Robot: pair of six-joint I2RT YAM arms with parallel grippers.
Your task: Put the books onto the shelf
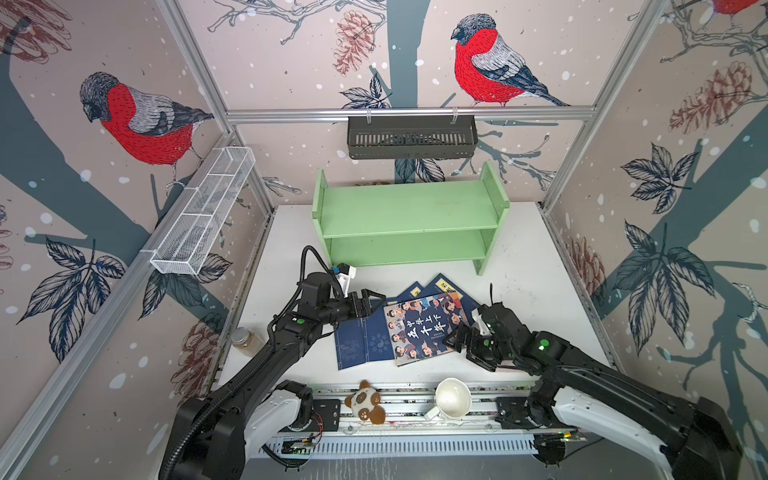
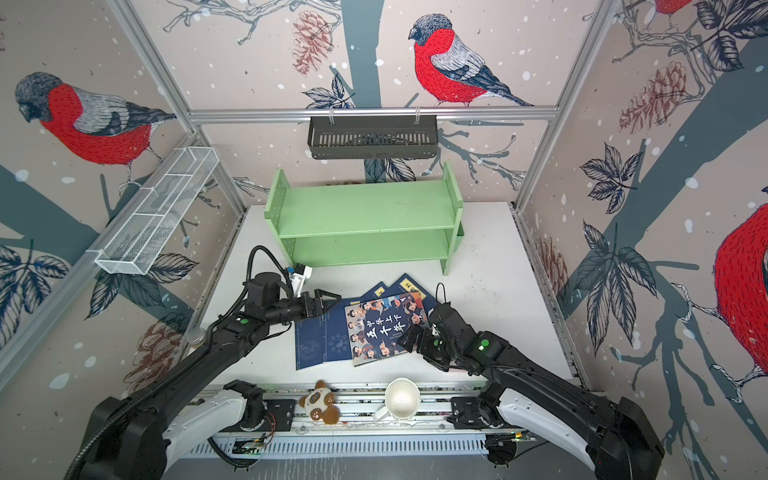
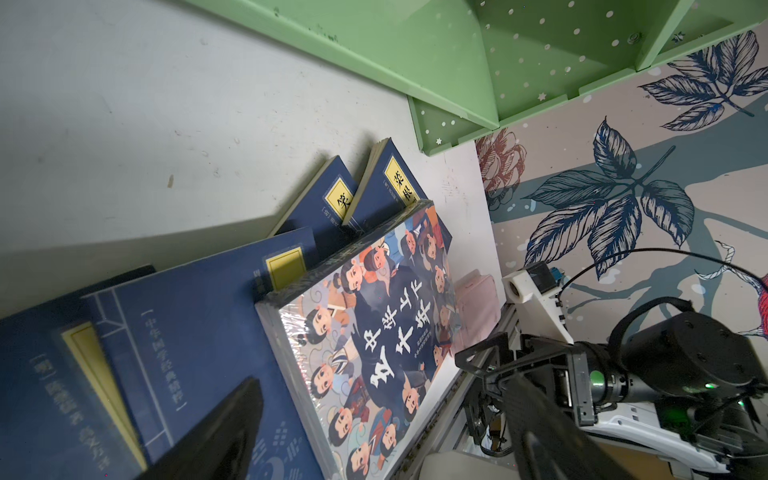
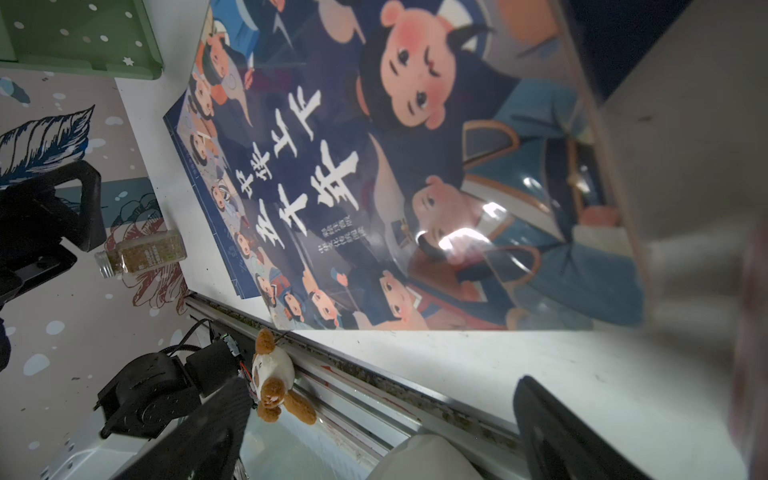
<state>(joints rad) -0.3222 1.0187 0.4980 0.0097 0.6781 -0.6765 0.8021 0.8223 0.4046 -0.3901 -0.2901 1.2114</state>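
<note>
Hovering both pincers by the books, centre of the frame.
I see my left pincer spread at the pile's left edge, right pincer spread at its right (both wide); books lie fanned on the surface, below the green shelf.

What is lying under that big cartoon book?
Navy books with yellow labels fan out beneath the cartoon book. Their covered parts, and anything else below it, cannot be seen.

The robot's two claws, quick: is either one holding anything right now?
Left gripper: open, holding nothing, over the blue books.
Right gripper: open, holding nothing, beside the cartoon book.
</note>
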